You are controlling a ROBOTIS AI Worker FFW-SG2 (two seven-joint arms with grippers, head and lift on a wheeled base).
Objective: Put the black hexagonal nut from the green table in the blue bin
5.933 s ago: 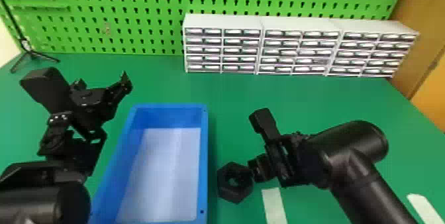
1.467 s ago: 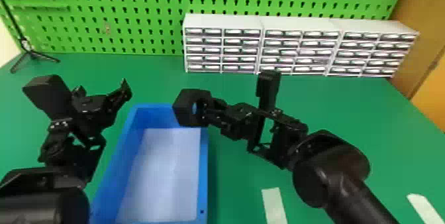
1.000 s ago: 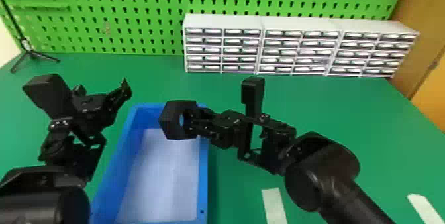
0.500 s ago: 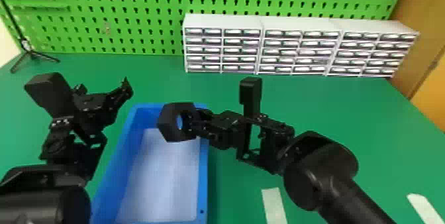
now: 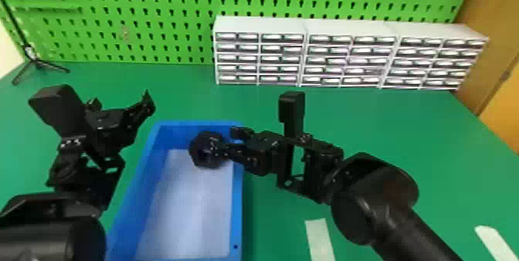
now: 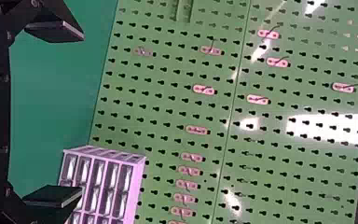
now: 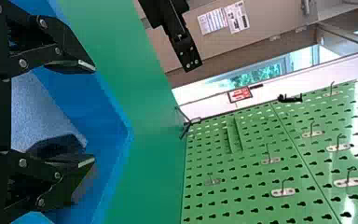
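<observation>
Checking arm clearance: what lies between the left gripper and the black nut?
In the head view, a strip of green table and the blue bin's left rim lie between left gripper and nut.

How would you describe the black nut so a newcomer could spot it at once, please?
On the green table, find the blue bin. The nut shows at its far end, by the right claw: a chunky black ring, unlike the long jointed arm.
</observation>
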